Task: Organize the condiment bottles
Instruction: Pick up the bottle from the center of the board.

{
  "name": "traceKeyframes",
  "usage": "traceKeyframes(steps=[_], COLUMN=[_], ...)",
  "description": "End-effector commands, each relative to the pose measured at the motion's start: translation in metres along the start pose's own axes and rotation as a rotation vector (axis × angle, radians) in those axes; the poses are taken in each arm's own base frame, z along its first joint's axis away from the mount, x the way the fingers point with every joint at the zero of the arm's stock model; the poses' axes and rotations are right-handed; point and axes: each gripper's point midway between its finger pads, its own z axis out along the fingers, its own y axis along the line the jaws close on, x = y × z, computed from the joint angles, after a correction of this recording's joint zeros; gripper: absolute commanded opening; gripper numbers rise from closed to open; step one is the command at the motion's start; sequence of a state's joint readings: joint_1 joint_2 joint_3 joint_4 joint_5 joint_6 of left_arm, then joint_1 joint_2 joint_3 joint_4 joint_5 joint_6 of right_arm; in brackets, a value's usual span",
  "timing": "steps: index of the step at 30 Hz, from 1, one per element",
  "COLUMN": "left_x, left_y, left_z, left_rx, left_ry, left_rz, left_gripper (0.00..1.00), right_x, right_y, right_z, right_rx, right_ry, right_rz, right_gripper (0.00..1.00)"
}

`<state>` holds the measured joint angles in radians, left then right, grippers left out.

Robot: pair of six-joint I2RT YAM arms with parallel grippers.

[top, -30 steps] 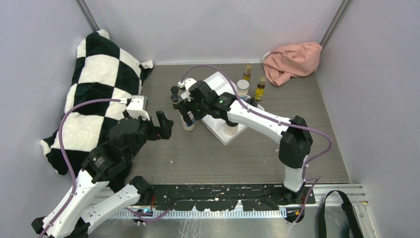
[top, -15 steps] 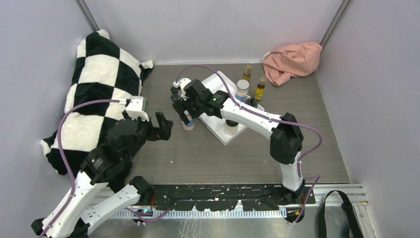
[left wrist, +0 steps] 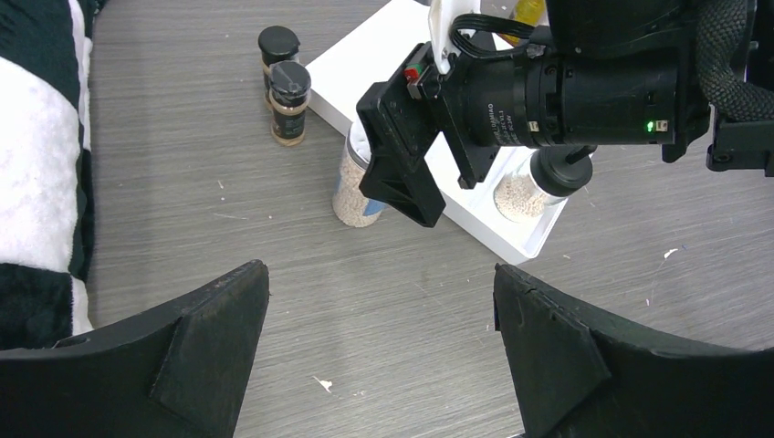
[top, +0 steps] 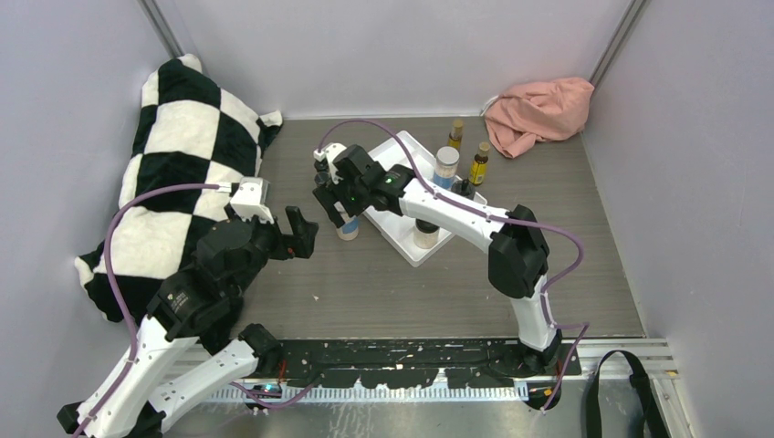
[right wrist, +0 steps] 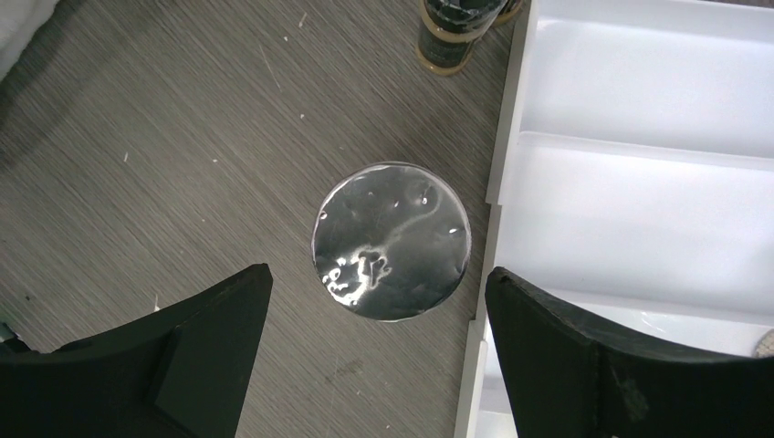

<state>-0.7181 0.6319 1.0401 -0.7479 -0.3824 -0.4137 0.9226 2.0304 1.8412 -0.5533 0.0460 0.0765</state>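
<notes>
A jar (right wrist: 392, 240) stands on the surface (top: 383, 283) just left of the tray (top: 399, 146), with two small bottles (left wrist: 290, 91) behind it. Two slim bottles (top: 478, 162) stand behind the tray's right side. A pillow (top: 183, 155) lies far left, a cloth (top: 538, 108) back right.

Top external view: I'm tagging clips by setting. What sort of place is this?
Probably a walled robot test booth: plain grey walls box in a grey wood-grain table, with a black-and-white checkered pillow and crumpled pink cloth as props.

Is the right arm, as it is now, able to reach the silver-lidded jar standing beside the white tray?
Probably yes. The right claw hangs open directly over the silver-lidded jar, nothing between them; only the white tray stands close on one side.
</notes>
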Motion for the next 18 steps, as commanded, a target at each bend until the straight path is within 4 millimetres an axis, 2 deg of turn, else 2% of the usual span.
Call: traceKeyframes(steps=[1, 8, 18], left_x=[-0.014, -0.013, -0.013], left_y=[-0.005, -0.004, -0.006], left_z=[0.0, 0.002, 0.005], left_rx=[0.02, 0.012, 0.014], left_ry=[-0.05, -0.051, -0.054], left_rz=[-0.016, -0.015, -0.019], left_gripper=[0.94, 0.94, 0.94], right_x=[-0.024, -0.024, -0.028], right_y=[0.003, -0.002, -0.001], right_z=[0.0, 0.009, 0.013], right_rx=[-0.025, -0.024, -0.053], right_ry=[-0.061, -0.055, -0.051], right_rz=[-0.013, -0.006, -0.005], right_gripper=[0.93, 0.91, 0.8])
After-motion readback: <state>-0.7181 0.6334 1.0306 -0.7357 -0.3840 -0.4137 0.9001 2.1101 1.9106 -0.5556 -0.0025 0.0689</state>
